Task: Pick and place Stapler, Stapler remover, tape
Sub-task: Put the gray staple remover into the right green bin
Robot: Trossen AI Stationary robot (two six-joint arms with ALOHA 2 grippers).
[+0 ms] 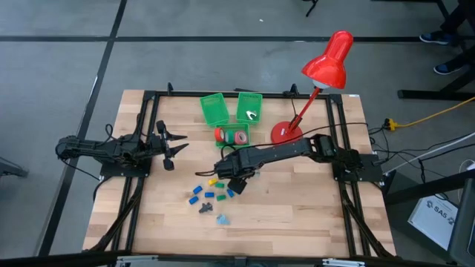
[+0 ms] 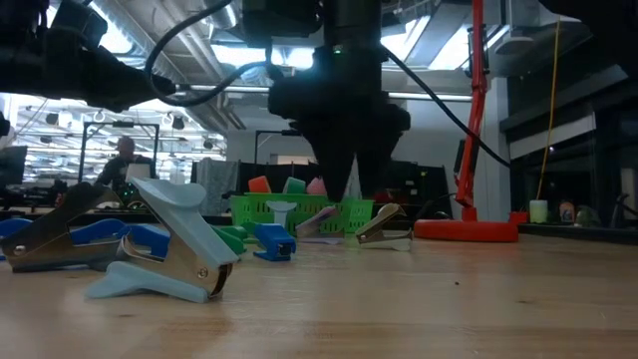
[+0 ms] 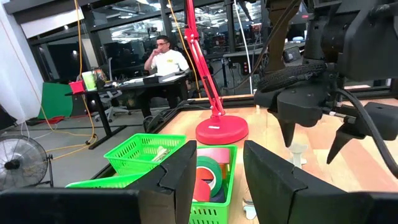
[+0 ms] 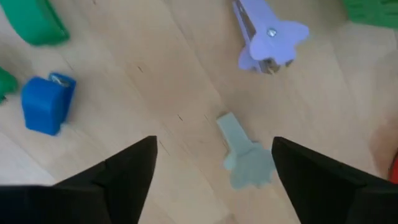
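Note:
My right gripper (image 4: 214, 142) points down over the middle of the table (image 1: 236, 182), open. A pale grey-green staple remover (image 4: 245, 158) lies on the wood below it, between the two fingers and touching neither. Another pale staple remover (image 4: 267, 34) and a blue stapler (image 4: 46, 104) lie nearby. Small blue, yellow and green staplers (image 1: 202, 191) are scattered toward the near edge. Red and green tape rolls (image 3: 208, 177) sit in a small green basket (image 1: 241, 141). My left gripper (image 1: 169, 148) waits at the table's left, level, its fingers apart on nothing.
Two more green baskets (image 1: 214, 110) (image 1: 256, 96) stand at the far edge, one with a pale piece inside. A red desk lamp (image 1: 286, 133) stands right of them, its head (image 1: 330, 63) over the far right. A person sits beyond the table (image 3: 165, 59).

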